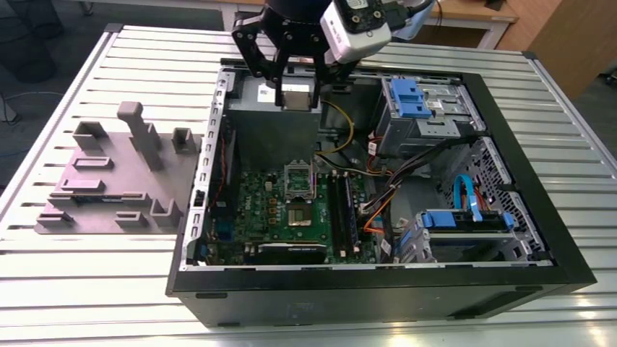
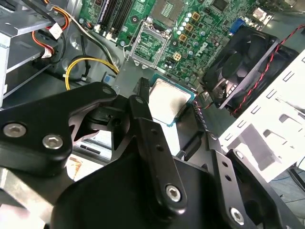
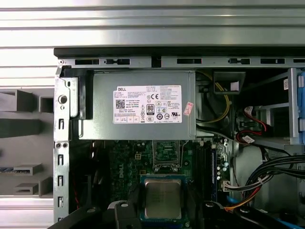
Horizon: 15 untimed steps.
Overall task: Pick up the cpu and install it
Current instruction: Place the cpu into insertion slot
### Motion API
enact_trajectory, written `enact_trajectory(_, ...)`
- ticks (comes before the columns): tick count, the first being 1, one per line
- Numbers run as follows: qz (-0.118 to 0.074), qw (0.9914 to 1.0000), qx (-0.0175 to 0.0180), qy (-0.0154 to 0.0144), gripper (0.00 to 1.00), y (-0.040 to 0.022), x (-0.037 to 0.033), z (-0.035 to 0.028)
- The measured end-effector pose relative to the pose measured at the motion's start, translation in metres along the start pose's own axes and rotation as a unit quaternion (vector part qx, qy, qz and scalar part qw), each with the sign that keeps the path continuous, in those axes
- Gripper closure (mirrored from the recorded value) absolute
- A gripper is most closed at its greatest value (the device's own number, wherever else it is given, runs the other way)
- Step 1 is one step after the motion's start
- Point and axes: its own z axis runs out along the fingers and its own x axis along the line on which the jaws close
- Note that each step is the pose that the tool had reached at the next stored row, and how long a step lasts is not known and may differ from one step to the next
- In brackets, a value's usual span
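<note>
In the second wrist view a finger (image 2: 143,102) of the gripper (image 2: 167,114) hides one corner of the clasped cpu (image 2: 167,98); the motherboard (image 2: 190,28) runs off the frame. In the exterior view the arm (image 1: 299,14) is cut by the top edge.

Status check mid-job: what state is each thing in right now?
gripper: shut on the cpu.
cpu: held aloft, not installed.
socket: lid open, empty.
case: on its side, panel off.

The cpu (image 2: 169,100) hangs apparently over the power supply (image 3: 143,105) edge, near the socket (image 1: 300,214).
</note>
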Motion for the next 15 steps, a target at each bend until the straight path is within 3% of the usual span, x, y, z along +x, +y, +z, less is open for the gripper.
enact_trajectory(15,0.0,1.0,0.0001,0.0,0.53,-0.0043,-0.004,0.0033)
